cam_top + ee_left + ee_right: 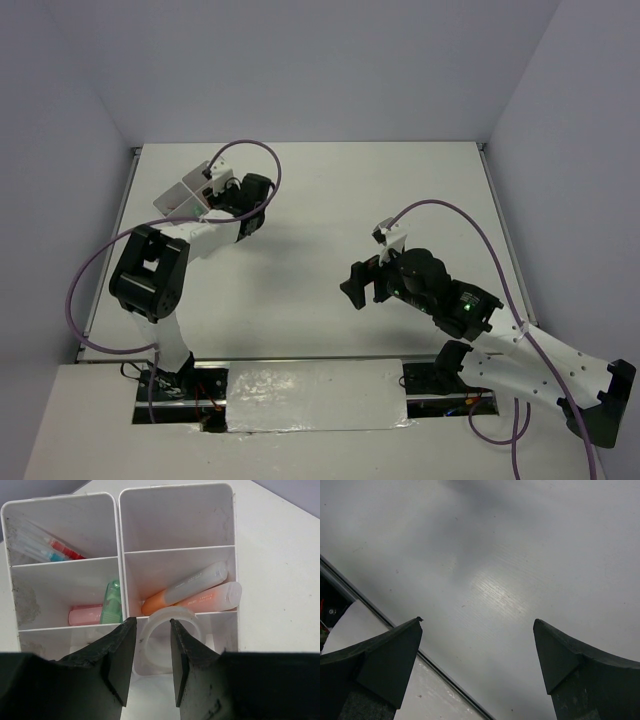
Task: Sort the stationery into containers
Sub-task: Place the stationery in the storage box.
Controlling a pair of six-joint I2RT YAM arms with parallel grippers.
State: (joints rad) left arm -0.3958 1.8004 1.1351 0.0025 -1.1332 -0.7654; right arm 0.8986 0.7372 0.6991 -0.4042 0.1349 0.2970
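The left tool [153,622] hangs at the lower middle of the left wrist view, its black fingers [117,655] set narrowly apart astride the near wall of the clear tape ring [172,614]. Whether they touch the ring cannot be told. The ring lies in the lower right compartment of the containers [120,555]. Above it, the middle right compartment holds two orange markers [200,582]. The middle left holds a pink marker [85,615] beside a green marker [112,605], and the upper left holds the red and blue pens [55,552]. The right tool [477,621] is spread wide and empty over the bare white bench [520,555].
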